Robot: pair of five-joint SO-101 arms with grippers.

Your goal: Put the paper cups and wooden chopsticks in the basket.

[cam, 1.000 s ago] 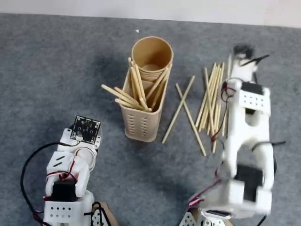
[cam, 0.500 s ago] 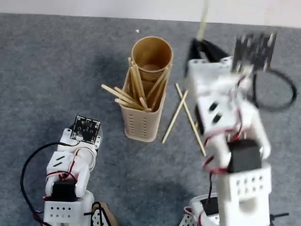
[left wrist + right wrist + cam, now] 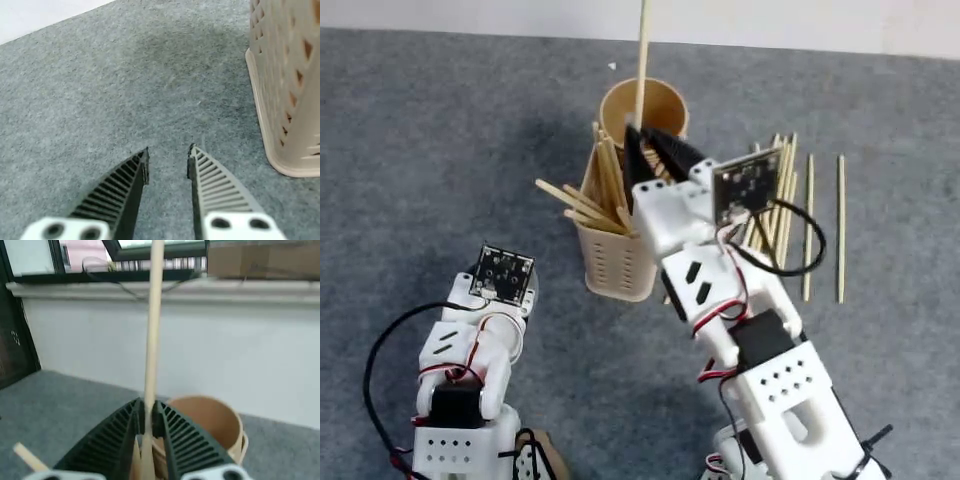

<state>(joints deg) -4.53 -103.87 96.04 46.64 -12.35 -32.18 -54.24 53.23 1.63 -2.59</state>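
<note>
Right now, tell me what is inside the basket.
The basket holds paper cups at its far end and several chopsticks leaning in it. The right gripper, shut on one upright chopstick, covers part of it, and its floor cannot be seen.

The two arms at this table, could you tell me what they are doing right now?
The right gripper is shut on one wooden chopstick, holding it upright above the basket. The basket holds stacked paper cups and several chopsticks; more loose chopsticks lie on the grey mat beside it. The left gripper is open and holds nothing, low over the mat near the basket.
</note>
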